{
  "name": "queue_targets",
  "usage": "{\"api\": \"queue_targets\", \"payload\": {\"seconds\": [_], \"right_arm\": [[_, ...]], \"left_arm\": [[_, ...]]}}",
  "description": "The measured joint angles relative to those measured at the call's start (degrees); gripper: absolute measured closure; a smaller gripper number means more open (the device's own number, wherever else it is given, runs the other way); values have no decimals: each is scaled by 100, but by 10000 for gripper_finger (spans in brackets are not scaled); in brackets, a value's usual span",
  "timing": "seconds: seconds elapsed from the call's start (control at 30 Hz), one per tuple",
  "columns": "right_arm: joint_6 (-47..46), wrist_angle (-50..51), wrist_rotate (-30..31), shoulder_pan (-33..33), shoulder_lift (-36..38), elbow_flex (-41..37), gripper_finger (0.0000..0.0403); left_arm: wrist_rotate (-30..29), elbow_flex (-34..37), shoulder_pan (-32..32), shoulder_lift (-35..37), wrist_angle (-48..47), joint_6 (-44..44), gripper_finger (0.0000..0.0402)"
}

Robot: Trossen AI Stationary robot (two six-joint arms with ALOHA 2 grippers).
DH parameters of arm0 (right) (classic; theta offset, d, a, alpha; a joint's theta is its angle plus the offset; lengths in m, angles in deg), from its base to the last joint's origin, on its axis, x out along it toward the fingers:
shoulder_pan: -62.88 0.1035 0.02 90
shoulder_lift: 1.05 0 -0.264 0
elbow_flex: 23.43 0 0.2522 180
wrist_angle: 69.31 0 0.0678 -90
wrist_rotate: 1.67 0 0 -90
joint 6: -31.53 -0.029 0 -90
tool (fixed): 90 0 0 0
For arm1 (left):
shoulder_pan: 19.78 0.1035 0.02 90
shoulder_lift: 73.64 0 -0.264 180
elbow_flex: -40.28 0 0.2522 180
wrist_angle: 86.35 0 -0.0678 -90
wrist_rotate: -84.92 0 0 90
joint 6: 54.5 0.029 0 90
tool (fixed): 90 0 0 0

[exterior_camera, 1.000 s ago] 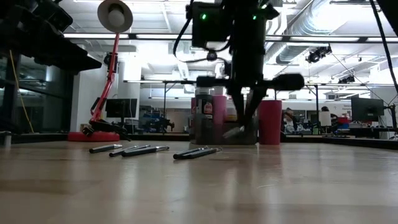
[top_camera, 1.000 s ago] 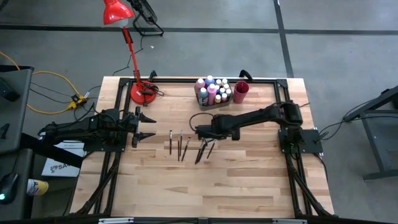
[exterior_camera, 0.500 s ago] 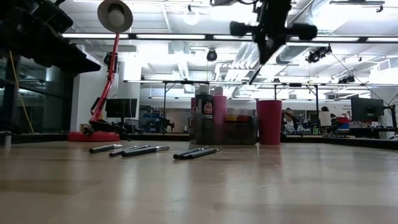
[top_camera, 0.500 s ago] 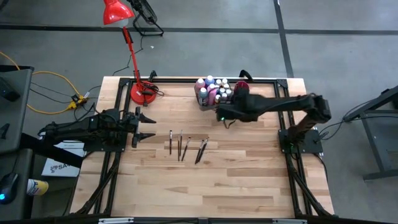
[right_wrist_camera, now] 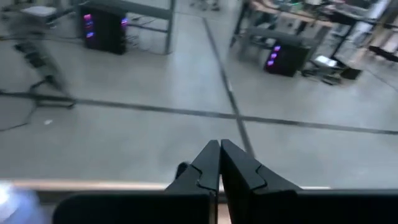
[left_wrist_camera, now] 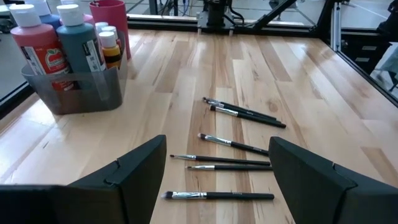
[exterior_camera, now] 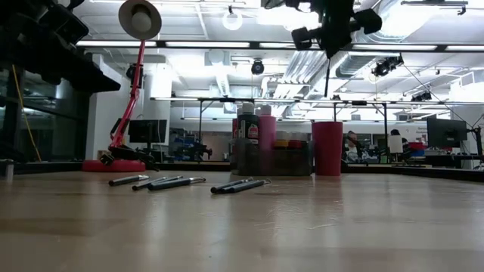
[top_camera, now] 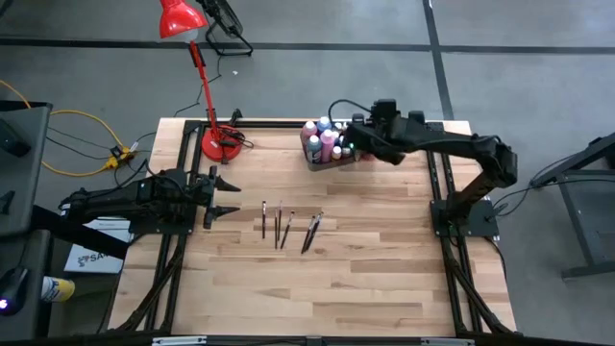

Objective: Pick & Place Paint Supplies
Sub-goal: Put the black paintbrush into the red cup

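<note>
Several thin dark paintbrushes (top_camera: 286, 226) (left_wrist_camera: 239, 144) lie flat on the wood at mid-table. A grey bin (top_camera: 327, 154) (exterior_camera: 272, 160) holding small paint bottles (left_wrist_camera: 68, 43) stands at the far edge, with the red cup (exterior_camera: 327, 147) beside it. My right gripper (top_camera: 349, 135) (exterior_camera: 330, 44) hangs high above the bin and cup, shut on one paintbrush (exterior_camera: 327, 75). The arm hides the cup in the high view. My left gripper (top_camera: 233, 195) (left_wrist_camera: 217, 142) waits open at the table's left, facing the brushes. My right gripper pinches the paintbrush's upper end between its two shut fingers (right_wrist_camera: 211, 163). The low view shows the brush as a thin line hanging almost straight down below the fingers, lifted well clear of the table and above the red cup. Which part of the handle it has is too small to tell.
A red desk lamp stands on its base (top_camera: 219, 146) at the far left, its stem leaning up and away. Bare wood (top_camera: 317, 288) stretches from the brushes to the near edge. Black frame rails run along the table's sides.
My right gripper has risen from the brushes at mid-table and swung toward the far edge, turning its wrist, and now stands over the bin and cup. One paintbrush has gone with it, lifted clear and now hanging near upright. The other brushes have stayed in place.
</note>
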Motion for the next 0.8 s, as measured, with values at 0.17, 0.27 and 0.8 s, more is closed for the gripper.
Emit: {"api": "queue_targets", "payload": {"seconds": [0.17,0.27,0.8], "right_arm": [[185,-173,74,-553,-220,-33,399],[309,-454,82,-786,-342,-215,399],[1579,-2750,-867,-1021,-445,-1315,399]], "left_arm": [[2,0,0,0,-72,0,124],[4,0,-2,0,-71,0,124],[4,0,-2,0,-69,0,124]]}}
